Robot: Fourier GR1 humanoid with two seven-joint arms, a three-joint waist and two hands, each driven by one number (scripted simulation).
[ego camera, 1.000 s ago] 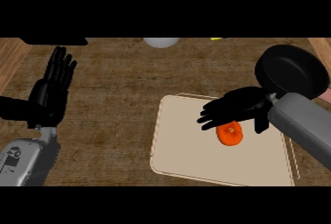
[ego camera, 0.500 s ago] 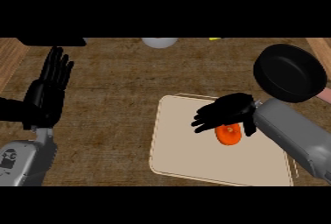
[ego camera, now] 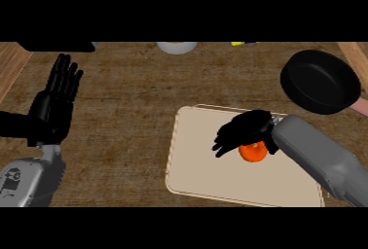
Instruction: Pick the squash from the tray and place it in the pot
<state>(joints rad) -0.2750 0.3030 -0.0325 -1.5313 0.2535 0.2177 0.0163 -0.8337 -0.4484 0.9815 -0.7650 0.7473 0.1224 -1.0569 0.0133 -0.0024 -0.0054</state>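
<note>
Brown counter holds one tray, one squash under the curled right hand, one pot; left hand open.

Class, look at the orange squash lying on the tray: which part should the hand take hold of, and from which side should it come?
Probably across the squash's rounded middle, coming from above. It lies flat on the tray, so only its top and sides are free. The right hand is already over it, partly hiding it, so its exact shape is unclear.

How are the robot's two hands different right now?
The left hand rests open at the view's left, fingers straight up, over bare counter; the right hand bends down over the orange squash on the tray. Both are black on grey forearms.
</note>
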